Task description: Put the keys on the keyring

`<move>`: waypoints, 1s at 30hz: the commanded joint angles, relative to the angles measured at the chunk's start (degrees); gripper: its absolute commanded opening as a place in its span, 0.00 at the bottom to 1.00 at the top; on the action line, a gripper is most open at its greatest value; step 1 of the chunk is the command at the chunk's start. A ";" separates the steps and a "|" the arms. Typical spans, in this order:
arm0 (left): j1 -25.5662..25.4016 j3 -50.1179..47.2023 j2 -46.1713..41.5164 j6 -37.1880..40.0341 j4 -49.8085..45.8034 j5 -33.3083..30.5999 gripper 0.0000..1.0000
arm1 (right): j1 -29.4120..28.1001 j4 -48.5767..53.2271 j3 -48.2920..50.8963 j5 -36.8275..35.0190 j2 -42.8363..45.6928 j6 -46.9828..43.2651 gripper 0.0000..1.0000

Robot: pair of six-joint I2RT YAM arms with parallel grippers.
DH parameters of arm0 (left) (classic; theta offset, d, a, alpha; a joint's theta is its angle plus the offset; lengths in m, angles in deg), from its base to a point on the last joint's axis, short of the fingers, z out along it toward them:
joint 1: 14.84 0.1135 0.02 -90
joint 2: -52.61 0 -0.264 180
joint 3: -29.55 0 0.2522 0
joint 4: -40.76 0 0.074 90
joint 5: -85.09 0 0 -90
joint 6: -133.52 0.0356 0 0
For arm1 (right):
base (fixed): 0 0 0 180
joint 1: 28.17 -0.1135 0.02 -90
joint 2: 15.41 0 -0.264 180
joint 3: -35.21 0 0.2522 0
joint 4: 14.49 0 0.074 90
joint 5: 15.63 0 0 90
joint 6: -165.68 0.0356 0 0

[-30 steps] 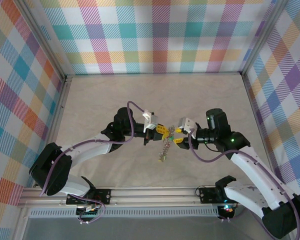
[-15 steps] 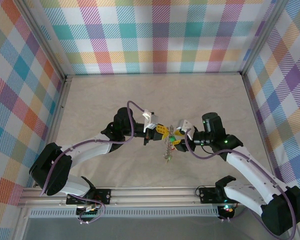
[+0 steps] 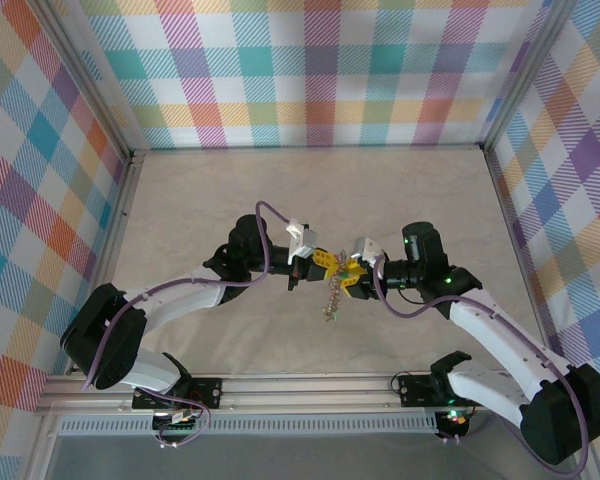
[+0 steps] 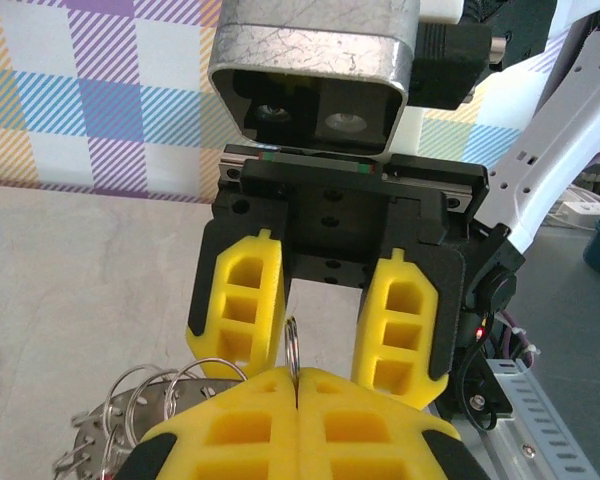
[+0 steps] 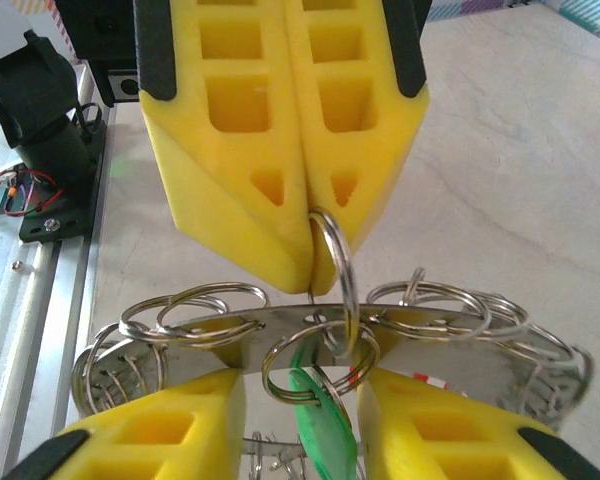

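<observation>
green key tag, pastel plaid walls

Place: robot lab test cell | Signs: plaid cloth walls on an aluminium frame | two robot arms bolted to a rail | plain beige table

The right gripper moved in, jaws astride the keyring.

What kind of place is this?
Probably a lab test cell: a beige table boxed in by checked fabric walls, with the left arm and right arm bolted to a metal rail.
</observation>
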 commanded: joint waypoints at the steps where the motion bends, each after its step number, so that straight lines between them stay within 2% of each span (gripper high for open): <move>1: -0.05 1.85 -0.35 -0.65 4.90 1.65 0.00 | 0.26 -1.71 1.04 1.64 0.72 -0.97 0.34; 5: -0.01 1.85 -0.39 -0.41 4.76 1.76 0.00 | 0.26 -0.54 0.99 1.09 0.74 -1.52 0.26; 9: -0.07 2.11 -0.46 -0.38 4.76 2.05 0.00 | 0.22 -0.91 1.40 1.08 0.27 -1.19 0.25; 14: -0.05 2.46 -0.68 -0.06 4.01 2.52 0.00 | 0.28 -2.01 1.38 1.67 -0.52 -0.81 0.13; 20: 0.07 2.44 -1.56 2.16 0.52 1.95 0.00 | 0.28 1.28 -0.43 -0.34 0.40 -2.76 0.00; 30: 0.29 2.15 -1.74 3.73 -1.74 1.92 0.00 | 0.33 8.34 -5.14 -6.75 4.25 -5.37 0.00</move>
